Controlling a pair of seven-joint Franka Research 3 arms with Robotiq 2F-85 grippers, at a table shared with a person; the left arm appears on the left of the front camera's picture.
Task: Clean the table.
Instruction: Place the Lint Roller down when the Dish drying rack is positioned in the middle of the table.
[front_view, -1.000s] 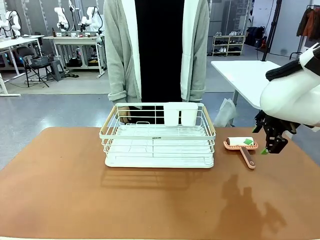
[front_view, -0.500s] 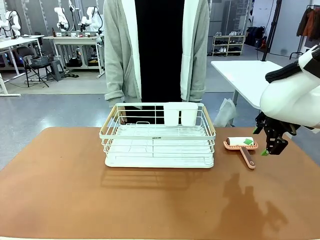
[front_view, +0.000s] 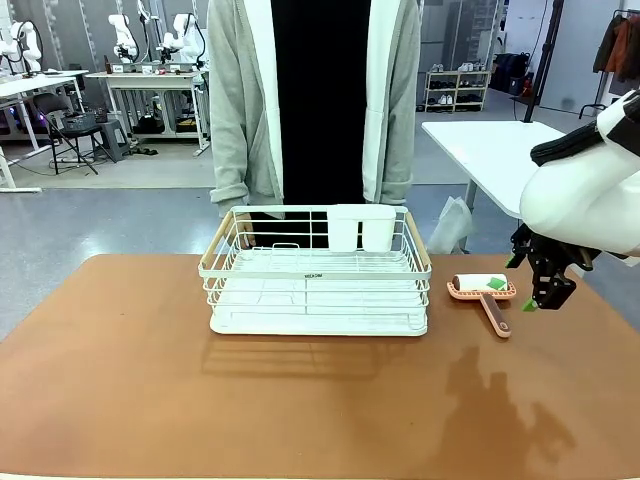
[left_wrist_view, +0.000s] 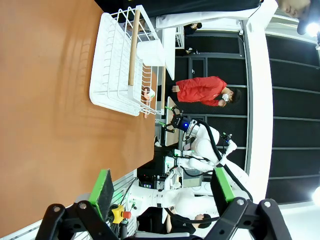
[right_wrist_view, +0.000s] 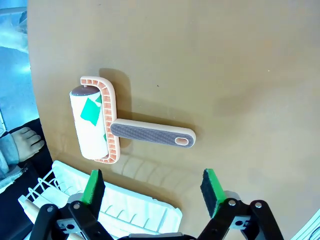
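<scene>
Reddish-brown table (front_view: 120, 400) top spans the front view from edge to edge. White wire rack (front_view: 317, 270) sits on it toward the far side, a white cup-like insert at its back rail. Person in a grey cardigan (front_view: 235, 110) stands just behind the rack.

Right gripper (front_view: 535, 285): hangs above the table's right portion, jaws spread apart, nothing between the green pads. Lint roller (front_view: 483, 293) lies flat on the table just to the gripper's left in the front view, between the gripper and the rack, not touching either. Roller head is white with a green patch, in a salmon frame; handle points toward the robot's side.

Right wrist view: right gripper (right_wrist_view: 152, 187) with fingers wide, lint roller (right_wrist_view: 122, 127) ahead of the fingertips, handle lying crosswise to the finger line. Corner of the rack (right_wrist_view: 125, 210) shows near the fingers' base, and a hand (right_wrist_view: 22, 142) at the picture's left edge.

Left wrist view: left gripper (left_wrist_view: 162, 192) open, pads well apart and empty. Table (left_wrist_view: 45, 100) surface lies ahead of it, the rack (left_wrist_view: 125, 65) farther out.
</scene>
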